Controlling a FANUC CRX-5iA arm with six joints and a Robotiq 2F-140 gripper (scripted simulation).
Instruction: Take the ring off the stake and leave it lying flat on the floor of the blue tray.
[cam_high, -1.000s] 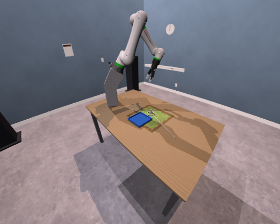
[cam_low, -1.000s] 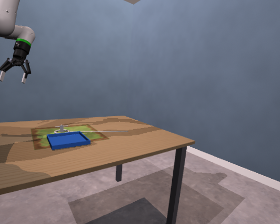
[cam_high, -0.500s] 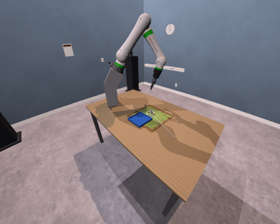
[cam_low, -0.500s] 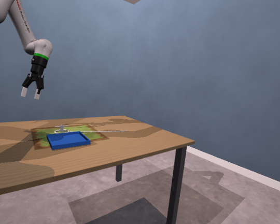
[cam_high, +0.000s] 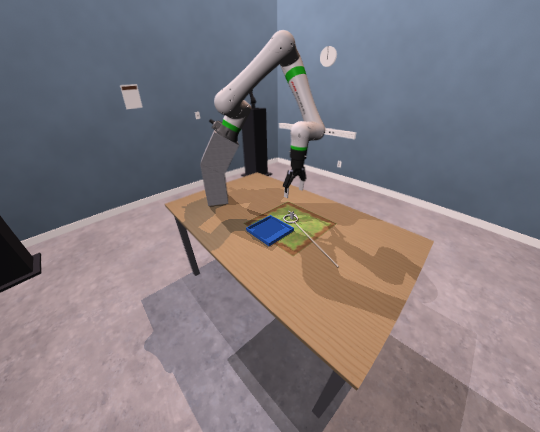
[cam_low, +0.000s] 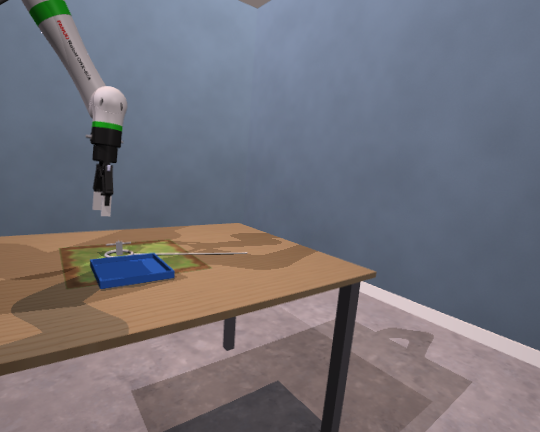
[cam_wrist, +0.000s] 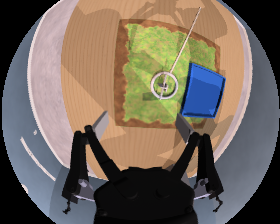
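Observation:
A thin pale ring (cam_high: 285, 217) (cam_low: 109, 252) (cam_wrist: 153, 86) lies around the foot of a short grey stake (cam_high: 290, 214) (cam_low: 119, 246) (cam_wrist: 164, 85) on a green mat (cam_high: 312, 227) (cam_low: 80, 259) (cam_wrist: 143, 53). A long thin rod (cam_high: 317, 246) (cam_low: 210, 253) (cam_wrist: 186, 37) runs from the ring across the table. The blue tray (cam_high: 267, 231) (cam_low: 131, 267) (cam_wrist: 203, 91) sits empty right beside the stake, on the mat's edge. My gripper (cam_high: 294, 190) (cam_low: 101, 207) (cam_wrist: 142, 118) is open and empty, pointing down well above the mat, near the stake.
The wooden table (cam_high: 325, 300) (cam_low: 250, 280) carries the arm's grey pedestal (cam_high: 216, 172) at its far corner. A dark cabinet (cam_high: 255, 140) stands behind the table by the wall.

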